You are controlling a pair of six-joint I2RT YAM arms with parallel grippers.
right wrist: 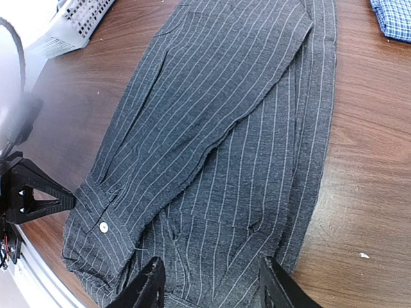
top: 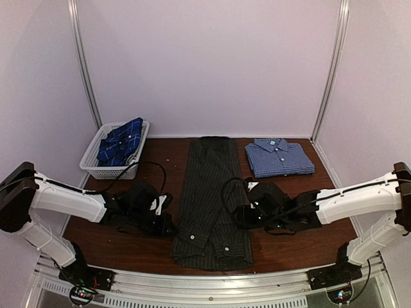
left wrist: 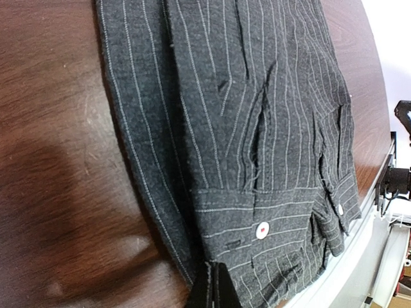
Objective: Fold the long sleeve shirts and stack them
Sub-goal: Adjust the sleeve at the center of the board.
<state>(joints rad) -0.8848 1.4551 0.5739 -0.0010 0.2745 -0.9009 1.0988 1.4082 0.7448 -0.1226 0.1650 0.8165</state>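
A charcoal-black collared cloth shirt with thin pale pinstripes (top: pixel 209 199) lies flat in the middle of a dark brown wooden table (top: pixel 302 247). It is already narrowed into a long strip. Its long axis runs straight away from the robot, with the buttoned cuffs at the near end.

The two arms flank that near end, about equally close to it. The left gripper (top: pixel 168 221) sits at the shirt's left edge and the right gripper (top: pixel 244 215) at its right edge.

The left gripper's fingers are closed together right at the cloth's edge. They may be pinching a bit of fabric, though the wrist view is too dark there to be sure. The right gripper's fingers stand about half apart above the striped cloth and hold nothing.

Judging from this, the next fold would carry the near end away along the strip, so both grippers need a hold on that end.

A folded blue-and-white fine-check shirt (top: pixel 279 157) rests at the far right. A navy plaid shirt (top: pixel 121 142) sits in a white plastic mesh basket (top: pixel 90 163) at the far left.
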